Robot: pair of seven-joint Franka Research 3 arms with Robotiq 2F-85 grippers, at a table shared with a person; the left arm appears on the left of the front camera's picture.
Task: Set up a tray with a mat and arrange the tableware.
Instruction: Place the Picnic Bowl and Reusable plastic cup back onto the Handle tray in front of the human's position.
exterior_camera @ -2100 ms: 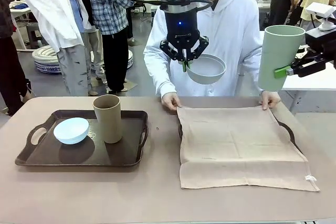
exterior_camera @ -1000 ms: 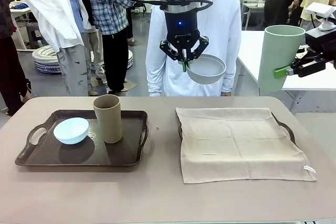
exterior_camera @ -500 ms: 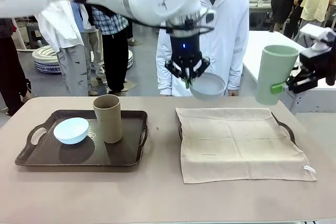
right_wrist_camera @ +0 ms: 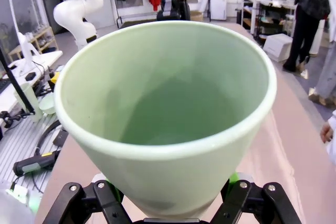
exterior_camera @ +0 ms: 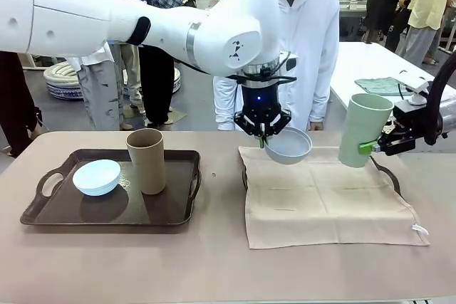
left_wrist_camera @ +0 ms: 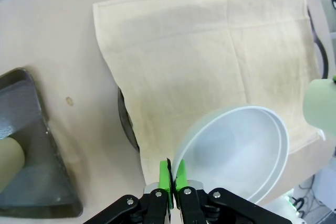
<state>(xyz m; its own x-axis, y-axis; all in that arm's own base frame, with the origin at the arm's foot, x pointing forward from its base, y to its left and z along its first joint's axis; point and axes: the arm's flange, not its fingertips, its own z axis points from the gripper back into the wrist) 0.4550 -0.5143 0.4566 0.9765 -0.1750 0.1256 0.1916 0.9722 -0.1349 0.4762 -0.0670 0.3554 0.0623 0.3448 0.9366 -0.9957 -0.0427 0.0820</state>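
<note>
Front view, what is each arm carrying?

Left gripper (exterior_camera: pixel 265 135) pinches the rim of the white-grey bowl (exterior_camera: pixel 288 146) with its fingers nearly closed. In the left wrist view the green pads (left_wrist_camera: pixel 180 174) sit either side of that rim, so the bowl hangs tilted. Right gripper (exterior_camera: pixel 372 148) clasps the pale green tumbler (exterior_camera: pixel 363 129) low on its wall, mouth up and leaning a little.

Why hold them there?

I judge both are bound for the mat (exterior_camera: pixel 324 197), which is spread over the right tray (exterior_camera: pixel 388 172). The bowl hovers well above the mat and the tumbler above its far right corner. Neither touches the cloth. The pale blue bowl (exterior_camera: pixel 96 176) and tan tumbler (exterior_camera: pixel 146 160) wait on the left tray (exterior_camera: pixel 107 213).

What differs from a second ago?

Both arms have come down. The bowl was high in front of the person's (exterior_camera: pixel 310 40) chest and the tumbler well above the table (exterior_camera: pixel 214 265). Two seconds back, the person's hands rested on the mat's far edge; now they are off it.
</note>
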